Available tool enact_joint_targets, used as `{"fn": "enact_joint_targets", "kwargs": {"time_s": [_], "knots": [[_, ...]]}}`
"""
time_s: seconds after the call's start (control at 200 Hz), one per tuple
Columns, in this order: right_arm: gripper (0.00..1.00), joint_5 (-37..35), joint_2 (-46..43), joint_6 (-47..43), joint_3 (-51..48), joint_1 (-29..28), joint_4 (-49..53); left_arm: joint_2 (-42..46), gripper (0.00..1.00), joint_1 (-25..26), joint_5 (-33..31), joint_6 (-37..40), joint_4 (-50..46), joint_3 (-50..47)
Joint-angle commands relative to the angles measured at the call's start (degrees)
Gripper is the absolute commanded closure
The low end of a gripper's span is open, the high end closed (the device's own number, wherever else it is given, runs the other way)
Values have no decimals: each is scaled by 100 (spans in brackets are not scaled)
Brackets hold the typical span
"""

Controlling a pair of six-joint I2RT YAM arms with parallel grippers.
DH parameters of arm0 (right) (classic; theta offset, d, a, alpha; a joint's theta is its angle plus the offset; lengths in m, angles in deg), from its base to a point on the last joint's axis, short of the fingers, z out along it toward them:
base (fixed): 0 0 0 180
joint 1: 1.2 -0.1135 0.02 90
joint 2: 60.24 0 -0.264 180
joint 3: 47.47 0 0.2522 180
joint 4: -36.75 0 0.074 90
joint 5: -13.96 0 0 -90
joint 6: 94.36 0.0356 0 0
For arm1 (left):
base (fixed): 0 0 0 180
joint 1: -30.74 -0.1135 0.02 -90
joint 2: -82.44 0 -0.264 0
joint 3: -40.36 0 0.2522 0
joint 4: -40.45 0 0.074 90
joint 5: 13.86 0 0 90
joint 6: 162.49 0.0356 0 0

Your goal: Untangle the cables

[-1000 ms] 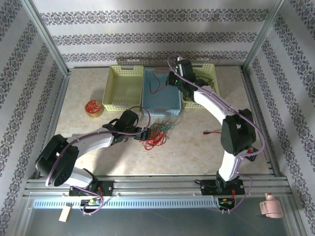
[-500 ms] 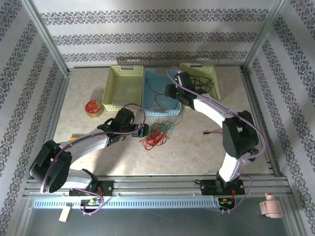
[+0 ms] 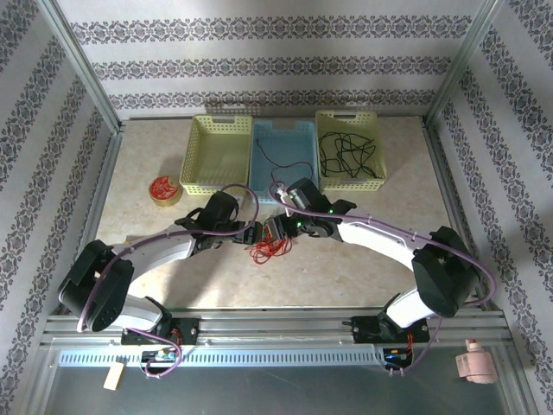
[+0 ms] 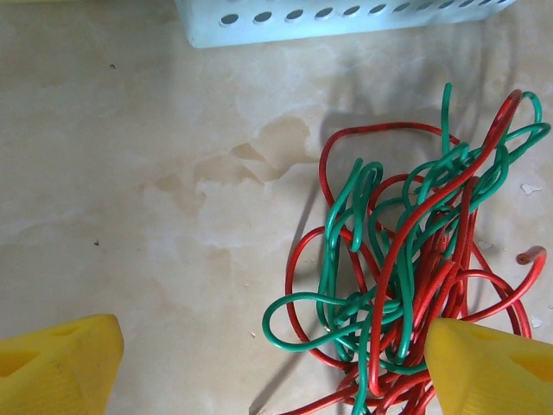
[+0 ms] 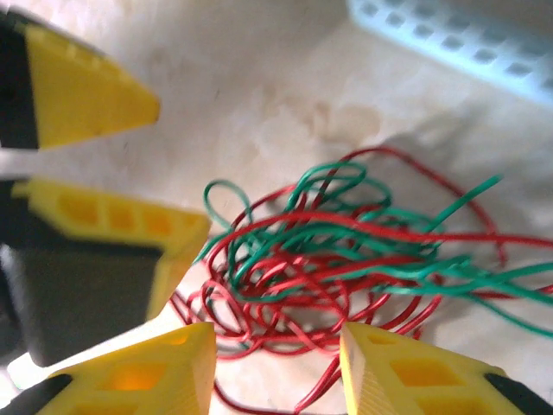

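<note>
Red+green cables [image 4: 406,285] are lying knotted btwn open L claw [image 4: 272,367] & part-open R claw [image 5: 275,346]; black cables [image 3: 346,156] are sitting in basket [image 3: 350,113] beyond.

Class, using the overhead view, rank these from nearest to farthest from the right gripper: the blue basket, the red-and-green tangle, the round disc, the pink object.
Measured from the right gripper:
1. Tangle, right beside it, mid-table.
2. Blue basket, just behind it, toward the back wall.
3. Disc, on the table's left side.
4. Pink object, off the table, at the near right corner.
</note>
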Motion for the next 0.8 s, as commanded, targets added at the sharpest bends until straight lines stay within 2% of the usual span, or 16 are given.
{"fn": "enact_joint_targets", "kwargs": {"time_s": [0.0, 0.14, 0.44, 0.495, 0.61, 0.795], "knots": [[59, 279, 163, -270, -38, 14, 243, -204, 9, -57, 92, 110, -109, 243], [60, 74, 312, -335, -59, 25, 218, -255, 10, -48, 133, 107, -134, 266], [69, 4, 723, -420, 122, 42, 186, -286, 10, -26, 222, 208, -237, 293], [74, 8, 737, -419, 151, 36, 169, -286, 9, -6, 200, 209, -251, 292], [100, -82, 695, -462, 202, 39, 159, -299, 9, 22, 220, 201, -215, 259], [100, -566, -119, -481, 107, 51, 208, -322, 9, 31, 319, 163, -145, 225]]}}
